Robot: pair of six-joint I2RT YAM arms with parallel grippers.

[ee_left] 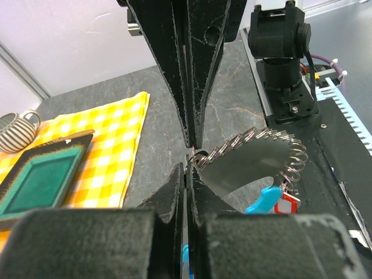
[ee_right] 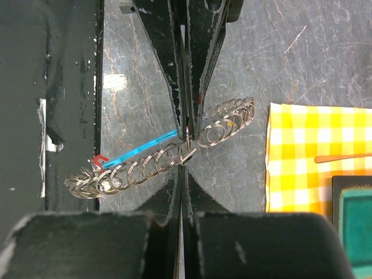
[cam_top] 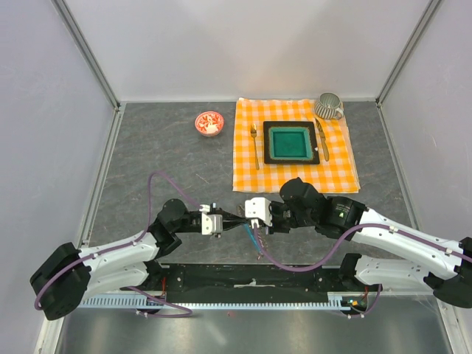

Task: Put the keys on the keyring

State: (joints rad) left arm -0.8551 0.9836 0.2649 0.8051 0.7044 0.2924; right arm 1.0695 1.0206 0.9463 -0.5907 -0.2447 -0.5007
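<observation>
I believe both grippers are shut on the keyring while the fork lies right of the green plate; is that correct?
Not quite: the top view shows the fork left of the green plate. The left gripper and right gripper are indeed shut on the keyring.

L white-and-black robot arm (cam_top: pixel 110 262) reaches fwd & rightward from its base. R white-and-black robot arm (cam_top: pixel 391 236) folds in leftward. Wrists approx. level, facing each other nr the front edge. L black two-finger gripper (ee_left: pixel 186 170) & R black two-finger gripper (ee_right: pixel 182 167) meet tip to tip, jaws of both closed, each nipping the coiled grey metal keyring (ee_right: pixel 145 165).
</observation>
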